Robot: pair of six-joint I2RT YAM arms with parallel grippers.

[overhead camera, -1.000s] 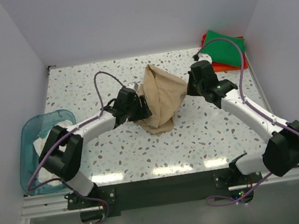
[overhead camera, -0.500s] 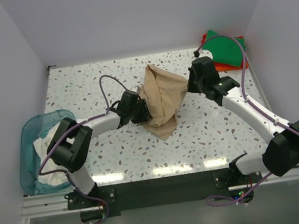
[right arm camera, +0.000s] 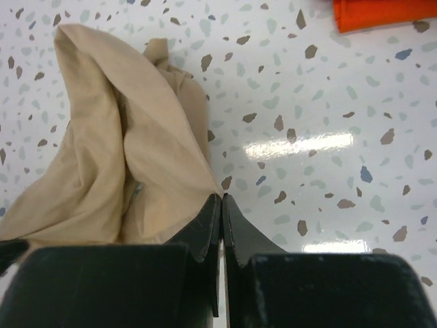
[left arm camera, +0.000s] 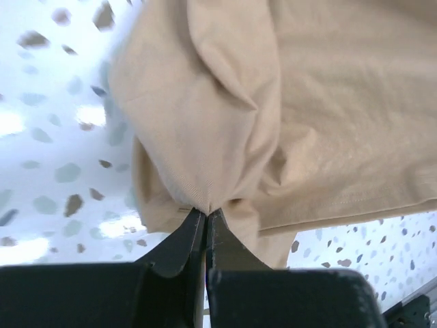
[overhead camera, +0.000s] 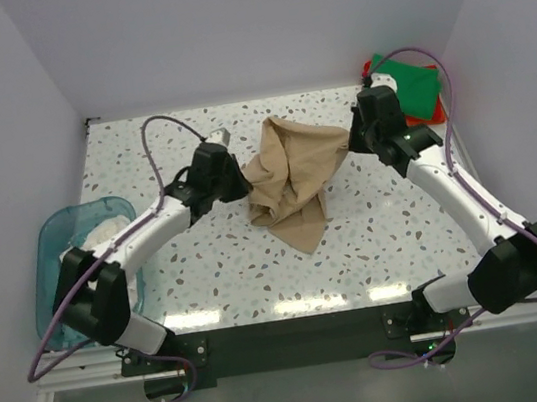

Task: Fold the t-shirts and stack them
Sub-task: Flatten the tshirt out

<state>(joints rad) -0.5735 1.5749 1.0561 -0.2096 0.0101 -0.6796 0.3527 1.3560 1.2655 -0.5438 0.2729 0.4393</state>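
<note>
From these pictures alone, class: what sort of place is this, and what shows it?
Probably a robot test cell in a lab: bare white walls box in a speckled table, the left arm and right arm are bolted at its near edge, and a tan t-shirt is held between them.

readable text: none in any view
tan shirt [overhead camera: 290, 172]: no print or tag legible
green shirt [overhead camera: 414, 88]: no print legible
basket [overhead camera: 44, 270]: no label legible
</note>
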